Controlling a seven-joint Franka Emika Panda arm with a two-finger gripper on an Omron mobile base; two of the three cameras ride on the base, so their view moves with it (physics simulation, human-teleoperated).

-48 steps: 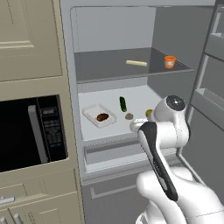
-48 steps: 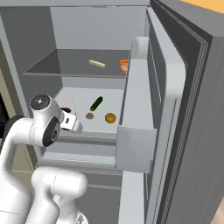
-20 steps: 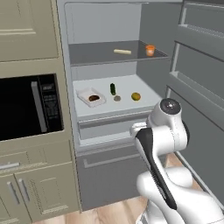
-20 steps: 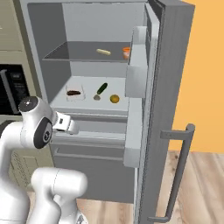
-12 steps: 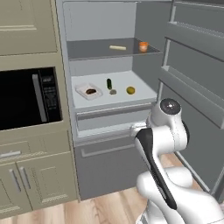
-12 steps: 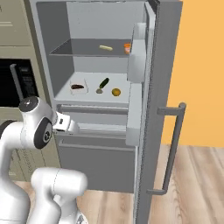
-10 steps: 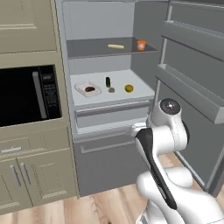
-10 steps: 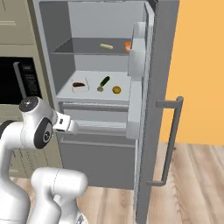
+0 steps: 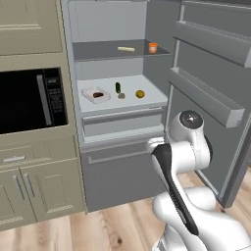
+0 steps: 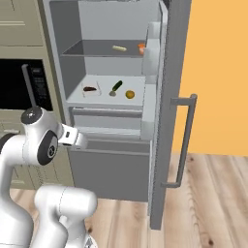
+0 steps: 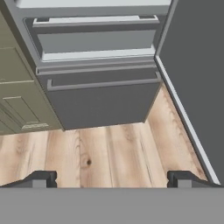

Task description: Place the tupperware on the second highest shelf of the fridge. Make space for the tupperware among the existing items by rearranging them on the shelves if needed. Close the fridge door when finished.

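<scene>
With my jaws [image 11: 112,177] spread fully apart and holding nothing, I look down through the hand camera at a pale wooden floor [image 11: 109,151] in front of the fridge [image 9: 113,147]. Its two dark fingertips [image 11: 40,178] sit at the far left and far right of that view. Ahead of them is the fridge's grey bottom drawer [image 11: 103,98] with a long bar handle, and the open fridge door [image 11: 197,74] stands along the right.

From the left base camera, my white arm [image 9: 184,147] is folded low in front of the fridge, well below the food. The tupperware [image 9: 95,94], a shallow pale tray with a dark lump inside, lies on the second highest shelf [image 9: 147,95], toward its left. Just right of it stand a dark green cucumber [image 9: 117,87], a small grey-brown lump [image 9: 121,96] and a yellow-green round fruit [image 9: 140,93], each apart from the others. On the thin dark shelf [image 9: 98,50] above lie a pale yellow stick [image 9: 126,48] and, near the right wall, a small orange cup [image 9: 153,47]. A black-fronted microwave [image 9: 29,100] sits in beige cabinets to the left.
</scene>
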